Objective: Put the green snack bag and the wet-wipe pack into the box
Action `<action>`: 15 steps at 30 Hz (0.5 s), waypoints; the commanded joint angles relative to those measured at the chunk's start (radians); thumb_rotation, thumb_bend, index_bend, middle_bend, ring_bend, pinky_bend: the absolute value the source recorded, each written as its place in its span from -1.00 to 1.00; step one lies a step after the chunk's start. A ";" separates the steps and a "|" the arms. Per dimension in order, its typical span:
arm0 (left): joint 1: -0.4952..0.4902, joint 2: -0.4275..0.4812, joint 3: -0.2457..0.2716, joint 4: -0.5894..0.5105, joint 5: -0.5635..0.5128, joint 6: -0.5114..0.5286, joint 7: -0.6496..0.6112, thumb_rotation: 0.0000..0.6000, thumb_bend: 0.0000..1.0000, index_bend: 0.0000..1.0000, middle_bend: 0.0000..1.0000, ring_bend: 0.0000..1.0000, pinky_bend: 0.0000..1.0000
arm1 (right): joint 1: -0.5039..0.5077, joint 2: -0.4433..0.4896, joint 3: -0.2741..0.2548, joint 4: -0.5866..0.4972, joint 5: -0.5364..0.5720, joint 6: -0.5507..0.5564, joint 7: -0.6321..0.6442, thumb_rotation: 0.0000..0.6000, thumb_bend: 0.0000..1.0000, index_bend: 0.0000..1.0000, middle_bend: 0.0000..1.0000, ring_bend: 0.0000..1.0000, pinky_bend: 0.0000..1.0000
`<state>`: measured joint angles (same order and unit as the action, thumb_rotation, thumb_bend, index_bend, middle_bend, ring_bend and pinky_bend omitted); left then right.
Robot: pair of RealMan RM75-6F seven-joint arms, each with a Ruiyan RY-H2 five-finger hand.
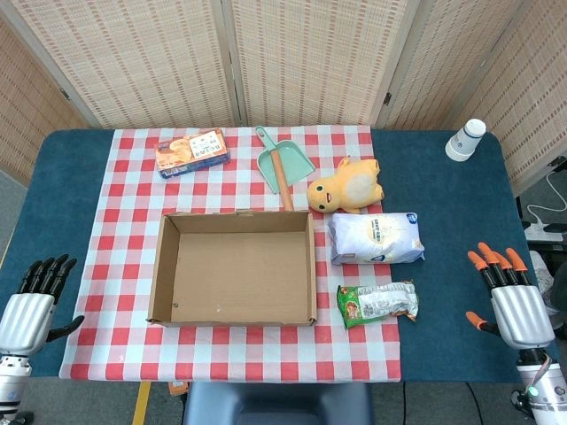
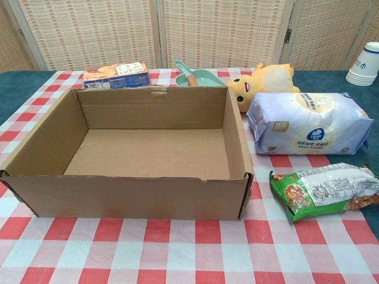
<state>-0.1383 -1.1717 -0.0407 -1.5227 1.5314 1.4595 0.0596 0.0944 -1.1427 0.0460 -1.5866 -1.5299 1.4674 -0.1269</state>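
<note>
The green snack bag (image 1: pixel 376 304) (image 2: pixel 325 190) lies flat on the checked cloth, just right of the box's near right corner. Behind it lies the white wet-wipe pack (image 1: pixel 376 237) (image 2: pixel 308 123), also right of the box. The open cardboard box (image 1: pixel 164 266) (image 2: pixel 35 148) sits in the middle of the cloth with nothing inside. My left hand (image 1: pixel 35 305) hovers at the table's near left edge, fingers spread, holding nothing. My right hand (image 1: pixel 512 297) is at the near right, fingers spread and apart from the snack bag. Neither hand shows in the chest view.
Behind the box lie a green dustpan with a wooden handle (image 1: pixel 283 164) (image 2: pixel 198 76), a yellow plush toy (image 1: pixel 347 186) (image 2: pixel 266 80) and an orange snack box (image 1: pixel 192 152) (image 2: pixel 115 74). A stack of paper cups (image 1: pixel 466 139) (image 2: pixel 364 64) stands at the far right.
</note>
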 commanded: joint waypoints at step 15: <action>-0.010 -0.014 0.012 0.020 0.017 -0.010 -0.021 1.00 -0.67 -1.00 -1.00 -1.00 -0.91 | 0.011 -0.005 -0.007 0.007 -0.016 -0.015 -0.001 1.00 -1.00 -0.77 -1.00 -1.00 -1.00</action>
<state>-0.1476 -1.1851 -0.0289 -1.5040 1.5488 1.4507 0.0399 0.1052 -1.1478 0.0389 -1.5802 -1.5457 1.4530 -0.1285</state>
